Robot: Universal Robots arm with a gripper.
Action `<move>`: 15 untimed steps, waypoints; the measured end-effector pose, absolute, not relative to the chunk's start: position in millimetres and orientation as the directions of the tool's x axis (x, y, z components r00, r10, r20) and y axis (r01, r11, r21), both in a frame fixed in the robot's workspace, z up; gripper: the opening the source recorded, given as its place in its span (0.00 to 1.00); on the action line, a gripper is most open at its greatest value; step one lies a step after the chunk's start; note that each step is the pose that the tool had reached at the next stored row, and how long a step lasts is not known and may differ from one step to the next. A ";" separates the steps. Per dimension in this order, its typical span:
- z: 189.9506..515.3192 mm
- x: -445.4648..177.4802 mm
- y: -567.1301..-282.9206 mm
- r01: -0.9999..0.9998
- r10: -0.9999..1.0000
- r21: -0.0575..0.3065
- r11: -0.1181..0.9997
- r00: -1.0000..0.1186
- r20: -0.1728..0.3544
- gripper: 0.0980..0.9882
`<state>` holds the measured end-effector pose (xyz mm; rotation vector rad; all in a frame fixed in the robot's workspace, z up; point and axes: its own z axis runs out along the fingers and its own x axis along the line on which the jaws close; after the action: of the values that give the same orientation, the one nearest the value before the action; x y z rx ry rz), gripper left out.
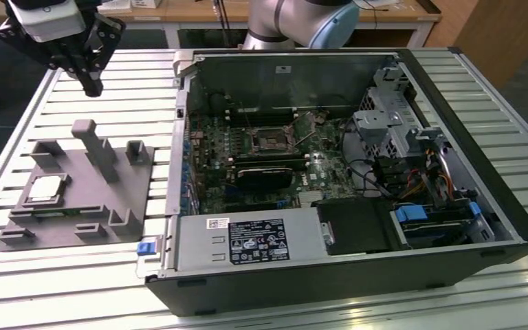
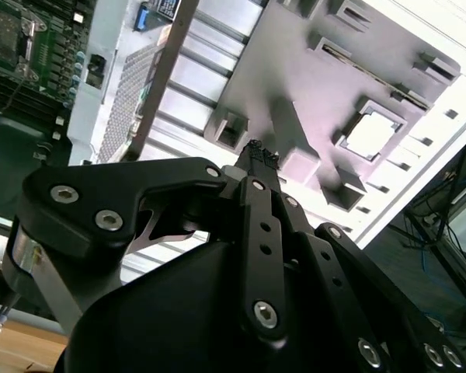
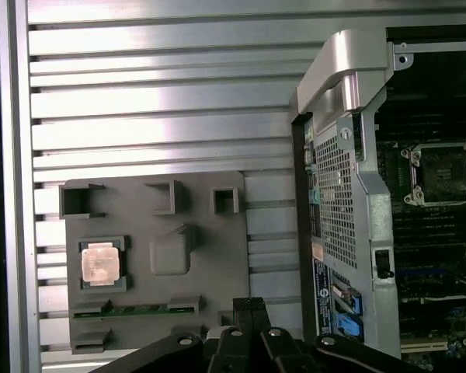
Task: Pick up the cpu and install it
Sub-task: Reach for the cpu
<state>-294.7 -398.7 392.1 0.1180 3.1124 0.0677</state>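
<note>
The work stood at the approach to the pick-up, by my reading: the gripper (image 1: 91, 88) hung empty above the slatted metal table (image 1: 108, 75), over its far corner on the exterior view's left, with its fingers drawn together to a point in both wrist views and nothing between them. The cpu (image 1: 46, 189) lay flat in a square recess of the grey fixture plate (image 1: 145, 196), close to the plate's edge on the exterior view's left and well apart from the gripper. The socket (image 1: 271, 141) waited bare on the motherboard inside the open computer case (image 1: 356, 282), which took up the table's other side. Taking the chip would, I judge, call for the fingers to part first and then straddle its thin rim squarely, since the recess walls leave little to grip. Above the plate there was open room, though a tall post (image 1: 99, 148) rose just beside the recess toward the case, with shorter blocks around it. The case's raised wall (image 1: 179, 117) stood between the plate and the socket.
</note>
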 end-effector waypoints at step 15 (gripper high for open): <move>390.2 -337.9 -399.0 0.075 0.076 0.044 0.996 -0.997 -0.024 0.01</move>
<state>-337.9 -399.0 390.2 0.1180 3.1128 0.0677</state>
